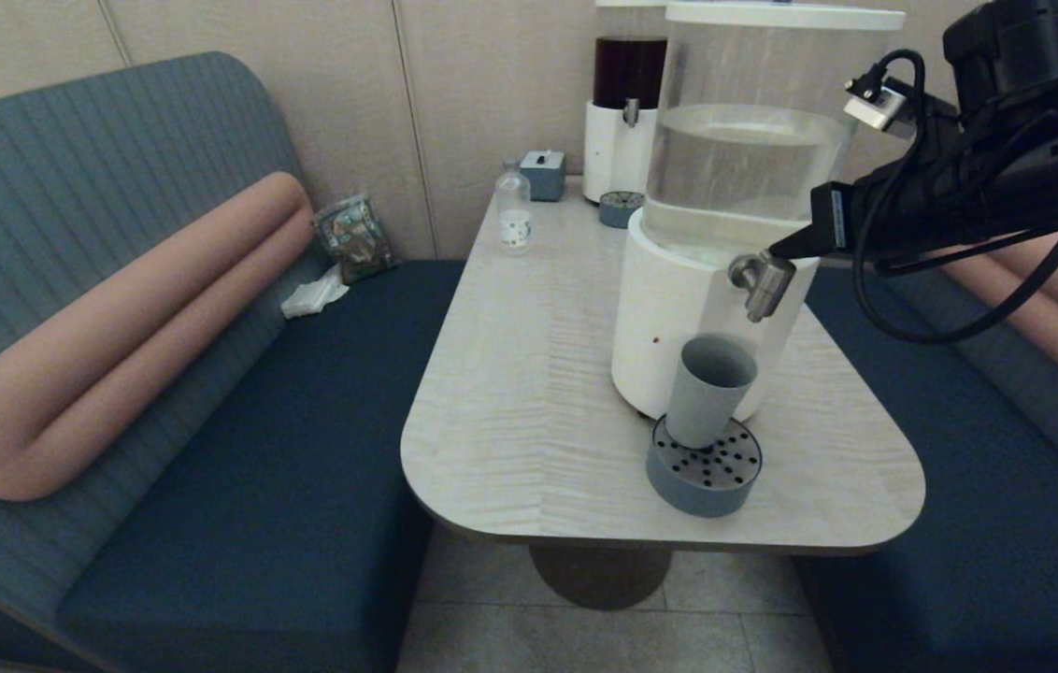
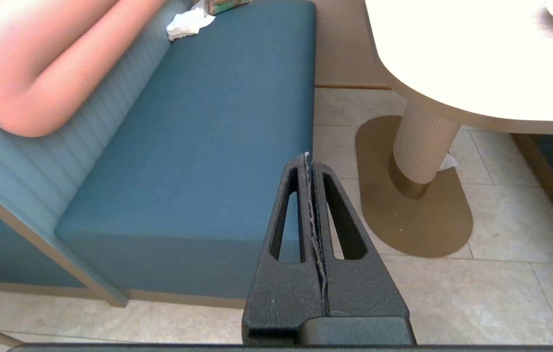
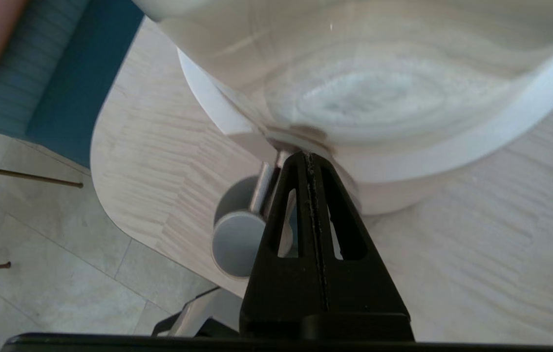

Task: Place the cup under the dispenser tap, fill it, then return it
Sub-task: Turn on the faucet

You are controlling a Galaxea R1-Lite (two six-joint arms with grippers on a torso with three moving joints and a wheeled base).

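Note:
The grey-blue cup (image 1: 709,388) stands upright on the low round perforated tray (image 1: 703,486), directly below the steel dispenser tap (image 1: 761,283) of the large white-based dispenser (image 1: 669,327). No stream shows between tap and cup. My right gripper (image 1: 777,252) is shut, holds nothing, and its tip rests at the top of the tap from the right. In the right wrist view the shut gripper (image 3: 309,156) points at the tap's base, with the tap (image 3: 262,188) and cup (image 3: 235,244) just beside it. My left gripper (image 2: 309,159) is shut and parked low over the floor by the left bench.
At the table's back stand a dark-liquid dispenser (image 1: 627,103), a small clear bottle (image 1: 514,217), a small blue box (image 1: 543,173) and a second small tray (image 1: 621,207). Blue benches flank the table (image 1: 510,402). The cup's tray sits near the table's front edge.

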